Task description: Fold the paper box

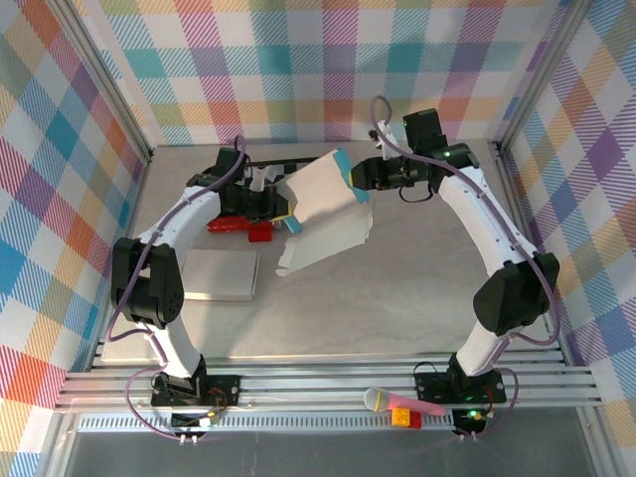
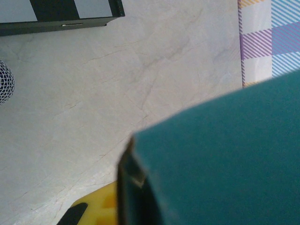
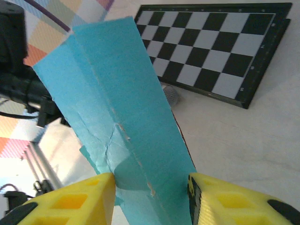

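Two-arm rig at the fold, seen from above, read from near edge to far.

At 6 o'clock, on the near rail, lies a toy microphone [image 1: 396, 400]. At 8 o'clock a pale flat slab [image 1: 221, 273] rests on the surface [image 1: 417, 298], and beyond it, at about 10 o'clock, sits a small red piece [image 1: 231, 225].

Just past centre, toward 12 o'clock, the paper box [image 1: 323, 214] hangs clear of the surface as an unfolded sheet, pale on its upper face and teal beneath, its near corner drooping toward 7 o'clock.

The left gripper [image 1: 278, 209] meets the sheet's edge at 9 o'clock. Its jaws are clenched, and the teal face pressed close before the left wrist camera suggests that the edge is what they hold.

The right gripper [image 1: 356, 179] meets the 2 o'clock corner. In the right wrist view its yellow fingers [image 3: 70, 204] stand apart astride a creased teal flap; whether they press on it cannot be told.

At 12 o'clock a checkerboard [image 3: 220, 42] lies at the far wall, with a small mesh ball [image 3: 171, 95] just before it.

Handling, as judged: the sheet is light and thin, limp across its open panels and stiffer along its scored creases. It will sag, twist and tear if pulled at a corner. Hold is best taken close beside a crease, on a flap's edge, with the opposite edge steadied.
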Action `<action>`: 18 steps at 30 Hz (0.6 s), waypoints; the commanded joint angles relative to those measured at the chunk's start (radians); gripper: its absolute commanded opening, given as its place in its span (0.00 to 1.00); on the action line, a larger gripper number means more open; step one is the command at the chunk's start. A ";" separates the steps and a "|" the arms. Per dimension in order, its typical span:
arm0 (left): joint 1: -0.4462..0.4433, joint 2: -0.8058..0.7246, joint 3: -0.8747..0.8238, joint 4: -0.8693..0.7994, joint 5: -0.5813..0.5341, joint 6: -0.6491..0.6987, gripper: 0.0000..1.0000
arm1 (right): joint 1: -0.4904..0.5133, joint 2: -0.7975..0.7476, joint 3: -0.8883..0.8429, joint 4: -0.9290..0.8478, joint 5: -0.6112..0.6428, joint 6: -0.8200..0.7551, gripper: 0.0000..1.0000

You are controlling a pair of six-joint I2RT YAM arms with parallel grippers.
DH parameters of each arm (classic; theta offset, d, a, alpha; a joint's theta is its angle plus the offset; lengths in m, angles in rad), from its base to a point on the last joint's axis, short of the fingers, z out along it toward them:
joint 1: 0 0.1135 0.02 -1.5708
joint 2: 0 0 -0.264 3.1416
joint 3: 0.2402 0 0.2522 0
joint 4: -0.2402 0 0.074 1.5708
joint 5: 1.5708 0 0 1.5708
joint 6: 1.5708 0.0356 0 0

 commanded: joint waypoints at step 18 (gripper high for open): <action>-0.062 -0.047 0.077 -0.126 -0.066 0.059 0.00 | 0.184 0.054 0.129 -0.138 0.633 -0.059 0.21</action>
